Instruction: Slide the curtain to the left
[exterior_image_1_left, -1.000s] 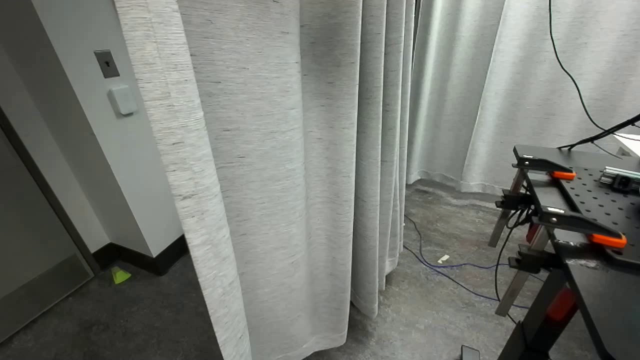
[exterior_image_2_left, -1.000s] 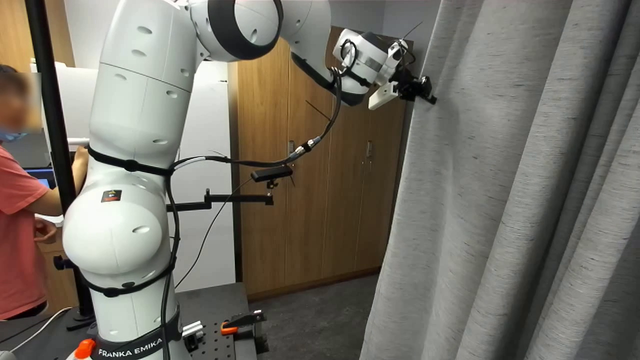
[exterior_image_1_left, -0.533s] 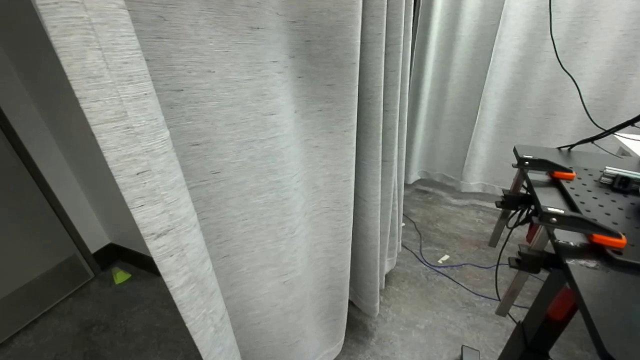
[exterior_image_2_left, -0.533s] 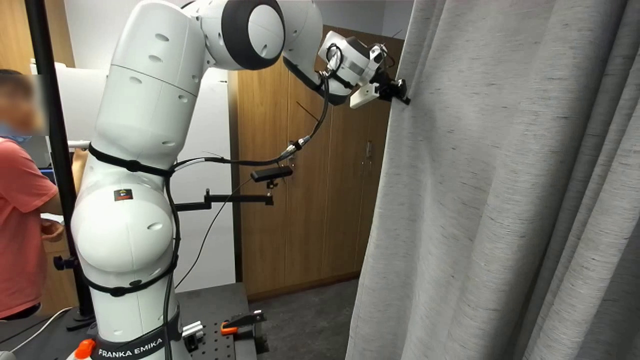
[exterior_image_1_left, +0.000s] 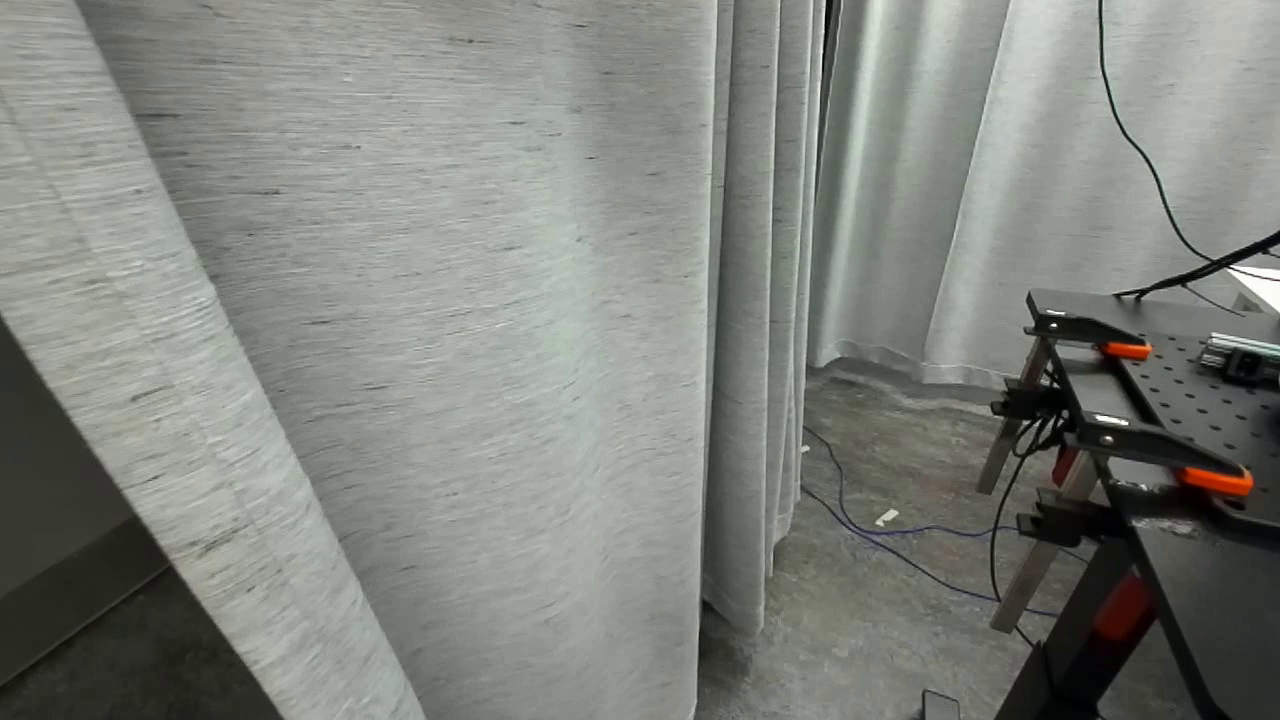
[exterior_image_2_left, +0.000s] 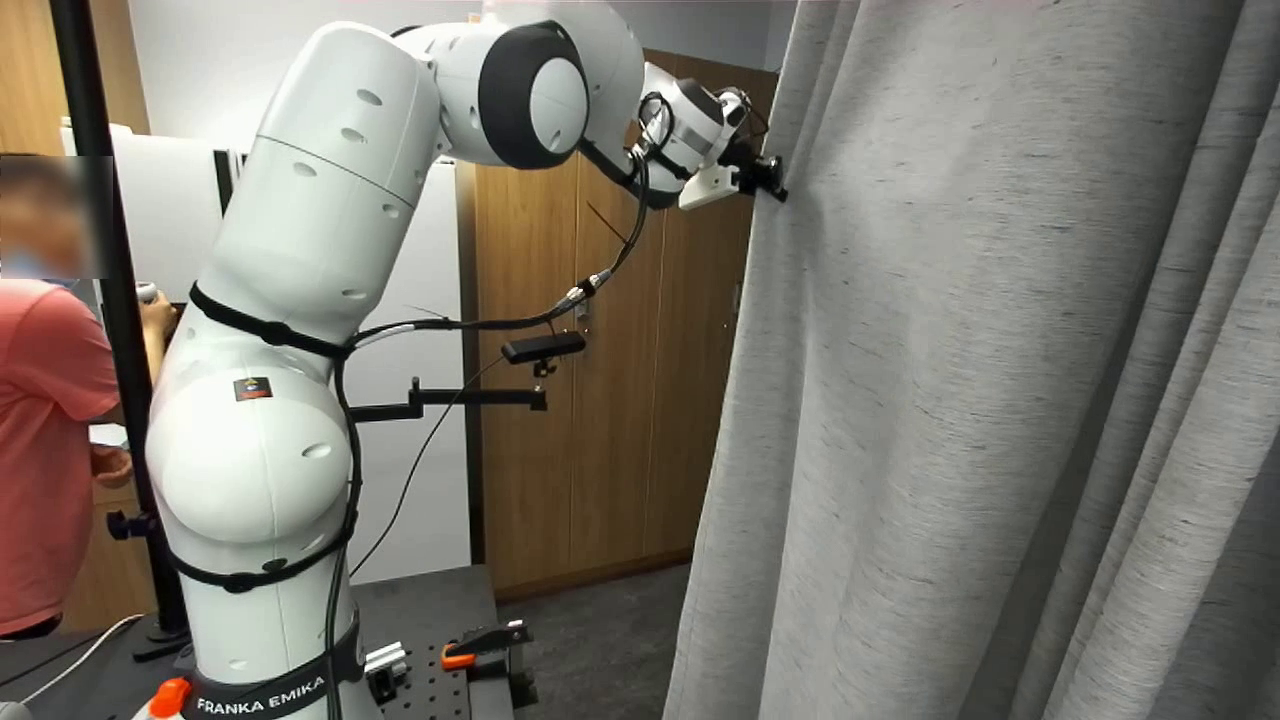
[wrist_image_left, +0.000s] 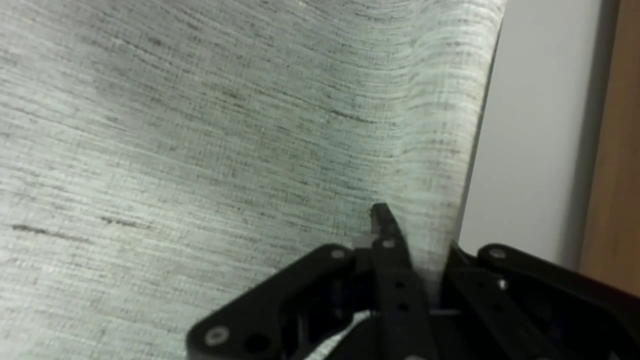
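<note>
Looks, by judgement, past the grasping step and partway through the slide. In both exterior views, shows a broad, nearly flat panel of curtain (exterior_image_2_left: 930, 350) next to the leading edge, then narrow pleats bunched well apart from that edge; probably has more cloth to give. Leaves much of the wooden cabinet (exterior_image_2_left: 615, 450) uncovered in an exterior view, so likely calls for further travel. Cannot tell where to stop, without any end point in sight.

Pinches the curtain's free edge in the gripper (wrist_image_left: 417, 227): in the wrist view, has one of the fingers (wrist_image_left: 387, 235) against the near face and the opposite one on the far side, partly hidden. Hangs both above and below the gripper, creased just beside the pinch and slanted under it. Spreads broadly to one side only.
</note>
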